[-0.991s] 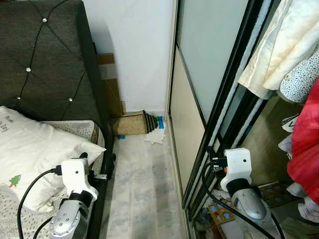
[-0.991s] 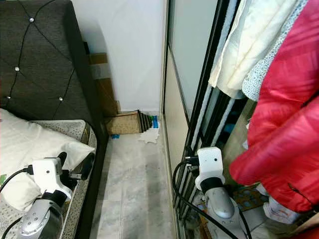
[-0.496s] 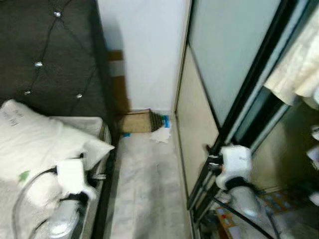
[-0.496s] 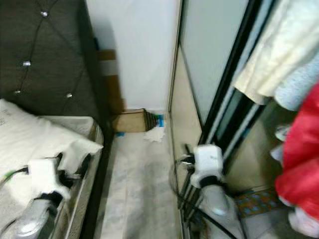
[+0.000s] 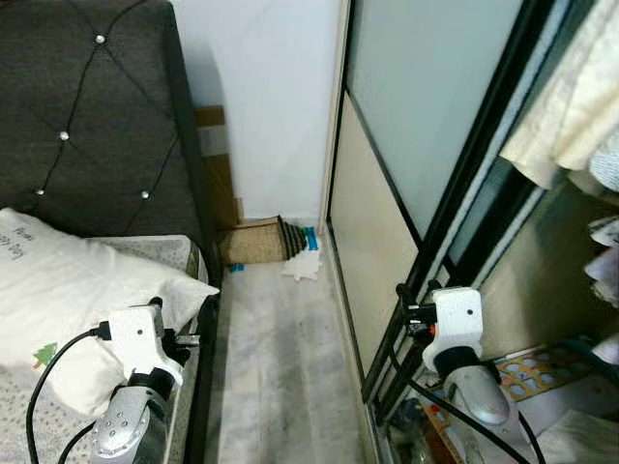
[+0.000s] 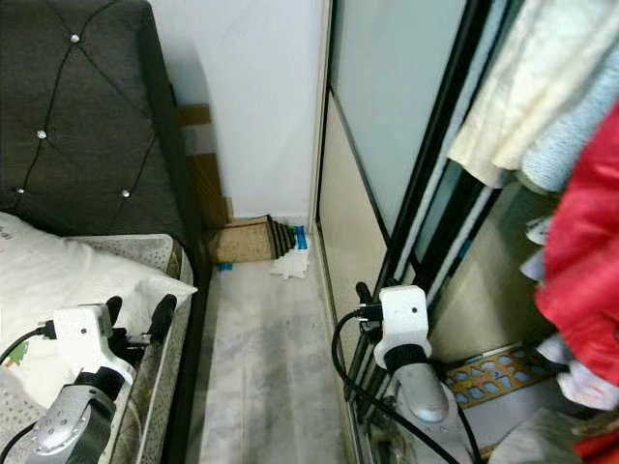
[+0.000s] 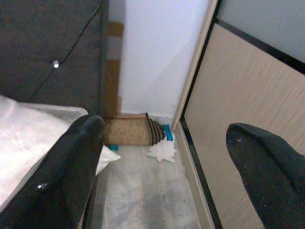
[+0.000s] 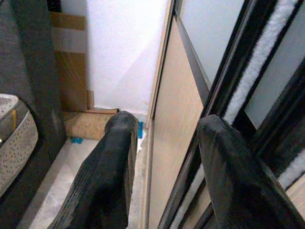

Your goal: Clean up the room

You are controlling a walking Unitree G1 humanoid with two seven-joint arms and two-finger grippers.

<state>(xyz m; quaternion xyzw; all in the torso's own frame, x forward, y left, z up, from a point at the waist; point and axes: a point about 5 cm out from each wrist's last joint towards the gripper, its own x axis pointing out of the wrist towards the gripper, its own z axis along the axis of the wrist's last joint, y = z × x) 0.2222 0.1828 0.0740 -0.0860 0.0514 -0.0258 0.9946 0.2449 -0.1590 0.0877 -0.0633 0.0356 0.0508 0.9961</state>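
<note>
Bed (image 5: 87, 145): tufted dark headboard, white pillow (image 5: 77, 300) laid on it; nothing yet tidied. Wardrobe door (image 5: 406, 145): set across the aisle from the bed. Left gripper (image 6: 135, 314), right gripper (image 8: 164, 143): fingers parted, nothing held. Floor litter: white scrap (image 5: 302, 265), blue item (image 5: 311, 237), beyond the bed's head corner, judged uncollected

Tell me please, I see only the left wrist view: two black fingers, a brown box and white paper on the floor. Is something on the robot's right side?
Observer: Yes, an open wardrobe with hanging clothes, among them a red jacket.
Operator: Where is the right gripper?
Observer: The right gripper is open, next to the wardrobe's sliding door.
Operator: And what is under my left gripper?
Observer: The left gripper is over the edge of a bed, beside a white pillow.
</note>
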